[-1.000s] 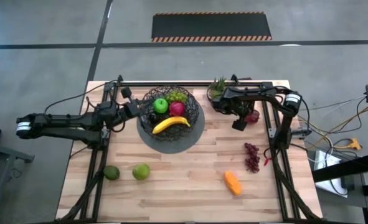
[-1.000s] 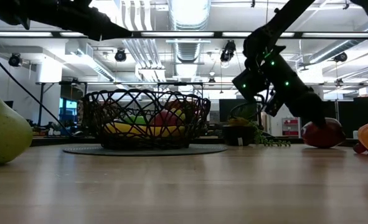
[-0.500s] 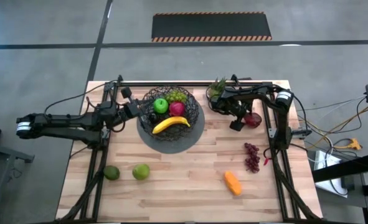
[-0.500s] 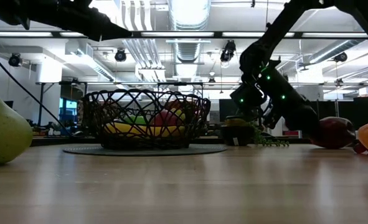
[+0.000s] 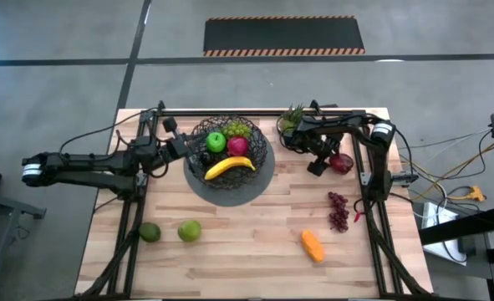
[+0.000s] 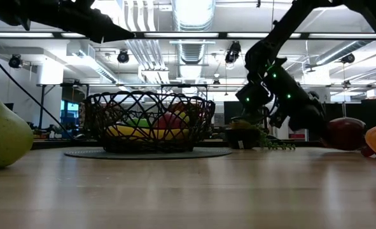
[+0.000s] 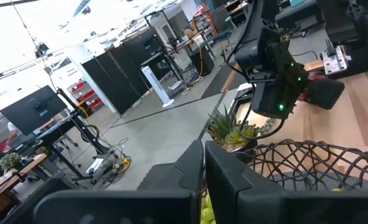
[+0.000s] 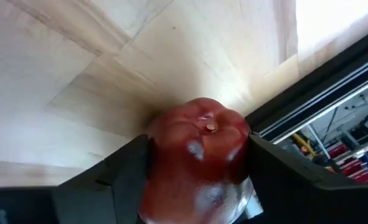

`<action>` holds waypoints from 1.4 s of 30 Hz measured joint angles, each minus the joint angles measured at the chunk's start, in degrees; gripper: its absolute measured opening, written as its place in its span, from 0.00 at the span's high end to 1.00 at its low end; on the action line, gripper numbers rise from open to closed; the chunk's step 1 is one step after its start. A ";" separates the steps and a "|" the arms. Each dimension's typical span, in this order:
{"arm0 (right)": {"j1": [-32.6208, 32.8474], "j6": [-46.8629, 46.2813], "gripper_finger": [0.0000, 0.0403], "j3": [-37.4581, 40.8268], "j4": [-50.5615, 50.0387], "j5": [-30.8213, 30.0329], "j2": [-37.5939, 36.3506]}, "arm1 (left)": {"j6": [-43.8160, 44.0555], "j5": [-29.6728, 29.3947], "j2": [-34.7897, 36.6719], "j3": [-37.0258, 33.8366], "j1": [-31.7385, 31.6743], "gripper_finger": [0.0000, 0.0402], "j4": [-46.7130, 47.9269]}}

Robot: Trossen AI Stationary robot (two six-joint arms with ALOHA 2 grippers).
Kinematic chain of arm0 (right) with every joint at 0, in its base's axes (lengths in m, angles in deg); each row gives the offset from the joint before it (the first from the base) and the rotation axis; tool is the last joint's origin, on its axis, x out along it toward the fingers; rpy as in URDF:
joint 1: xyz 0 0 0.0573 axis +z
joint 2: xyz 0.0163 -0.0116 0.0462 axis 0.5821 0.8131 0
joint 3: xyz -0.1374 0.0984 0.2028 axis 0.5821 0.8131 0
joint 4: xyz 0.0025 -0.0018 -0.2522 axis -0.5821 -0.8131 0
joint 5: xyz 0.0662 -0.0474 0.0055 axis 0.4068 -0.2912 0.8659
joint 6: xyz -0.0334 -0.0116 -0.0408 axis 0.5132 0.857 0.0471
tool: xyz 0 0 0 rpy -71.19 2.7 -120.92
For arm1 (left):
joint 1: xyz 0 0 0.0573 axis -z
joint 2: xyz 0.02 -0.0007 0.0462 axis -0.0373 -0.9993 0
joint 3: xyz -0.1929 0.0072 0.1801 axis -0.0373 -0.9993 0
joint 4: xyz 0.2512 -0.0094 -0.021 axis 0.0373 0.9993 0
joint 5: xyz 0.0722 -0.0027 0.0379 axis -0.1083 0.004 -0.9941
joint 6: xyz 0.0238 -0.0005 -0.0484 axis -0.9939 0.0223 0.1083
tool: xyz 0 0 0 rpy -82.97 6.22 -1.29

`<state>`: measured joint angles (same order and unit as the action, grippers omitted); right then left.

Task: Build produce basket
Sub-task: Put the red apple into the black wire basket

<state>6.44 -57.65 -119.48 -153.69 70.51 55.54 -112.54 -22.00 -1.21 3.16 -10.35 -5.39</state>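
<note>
Right tool (image 5: 328, 163) pinching a red apple (image 5: 340, 161) on the surface (image 5: 255, 242), to the right of the basket (image 5: 228, 150).

In the right wrist view the two dark fingers (image 8: 118, 168) press on both sides of the red apple (image 8: 196, 158), which rests on the wooden surface near its right rail. The basket (image 6: 148, 122) stands at the far middle on a grey round base and holds a banana (image 5: 228, 167), a green apple (image 5: 216, 141), another red fruit (image 5: 237, 146) and green grapes (image 5: 238, 129). The left tool (image 5: 180, 144) hangs at the left rim of the basket, its fingers (image 7: 230, 180) pressed together. A pear (image 5: 150, 232) and a lime (image 5: 189, 230) lie at the near left; purple grapes (image 5: 338, 210) and an orange piece (image 5: 313, 246) lie at the near right. A small potted plant (image 5: 292, 119) stands behind the right tool.
</note>
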 joint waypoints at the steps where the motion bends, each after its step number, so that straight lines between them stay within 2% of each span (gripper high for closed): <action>1: 0.02 -0.22 0.43 -0.24 -0.14 0.70 -0.52 | 0.00 0.00 0.00 0.00 -0.02 1.00 0.02; 7: 1.06 -2.72 0.42 -3.03 4.13 8.15 -5.44 | 0.00 0.01 0.00 0.00 -0.02 1.00 0.00; 14: 4.32 -5.68 0.42 -7.03 14.79 15.45 -14.64 | 0.00 0.01 0.00 0.00 -0.02 1.00 0.04; 18: 6.01 -7.04 0.43 -7.40 25.08 20.26 -20.71 | 0.00 -0.01 0.00 0.00 -0.02 1.00 0.04; 23: 7.69 -8.54 0.43 -5.96 39.42 20.31 -27.21 | 0.00 0.01 0.00 0.00 -0.02 1.00 0.16; 29: 9.10 -10.60 0.43 0.33 65.78 20.92 -31.08 | 0.02 0.01 0.00 0.00 -0.02 1.00 0.23; 33: 10.04 -16.56 0.43 7.41 89.99 21.59 -28.99 | 0.49 0.01 0.00 0.00 0.25 1.00 -3.64; 37: 11.47 -22.05 0.43 11.73 115.30 21.38 -20.73 | 0.63 0.04 0.02 0.00 1.00 1.00 -5.29; 40: 12.35 -24.82 0.43 11.11 128.11 21.05 -13.02 | 0.59 0.04 0.13 0.00 1.20 1.00 -5.42; 42: 12.62 -26.30 0.43 8.48 130.58 20.75 -8.35 | 0.59 0.04 0.40 0.00 1.22 1.00 -5.30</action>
<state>19.06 -83.95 -110.99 -23.11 91.26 47.20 -111.95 -21.96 -0.81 3.16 -9.12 -10.69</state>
